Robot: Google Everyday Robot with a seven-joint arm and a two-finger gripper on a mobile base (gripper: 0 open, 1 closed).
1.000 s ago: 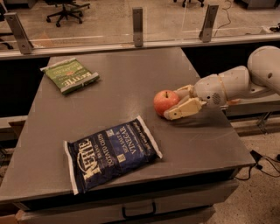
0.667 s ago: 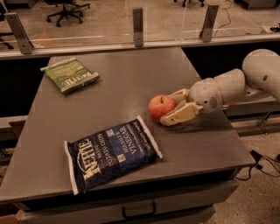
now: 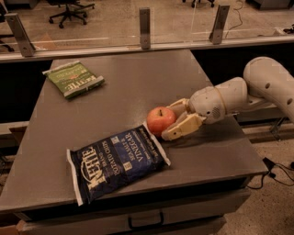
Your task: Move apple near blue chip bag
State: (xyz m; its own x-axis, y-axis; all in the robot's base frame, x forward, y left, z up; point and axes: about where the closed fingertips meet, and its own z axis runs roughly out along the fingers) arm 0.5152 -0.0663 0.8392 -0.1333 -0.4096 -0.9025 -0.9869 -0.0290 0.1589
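The pale arm (image 3: 257, 87) reaches in from the right, low over the table (image 3: 119, 87), with the wrist pointing left. Its gripper (image 3: 170, 121) lies nearly level, its two tan fingers (image 3: 183, 127) opening around the apple (image 3: 159, 120) — one behind, one in front.

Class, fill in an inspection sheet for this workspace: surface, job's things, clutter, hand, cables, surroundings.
Surface: grey table.
Job's things: apple beside the upper right corner of the blue chip bag, which lies flat.
Clutter: green chip bag at the far left.
Hand: hand over the table's right side, opening around the apple.
Cables: black cable on the floor, right.
Surroundings: glass barrier; office chair beyond it.
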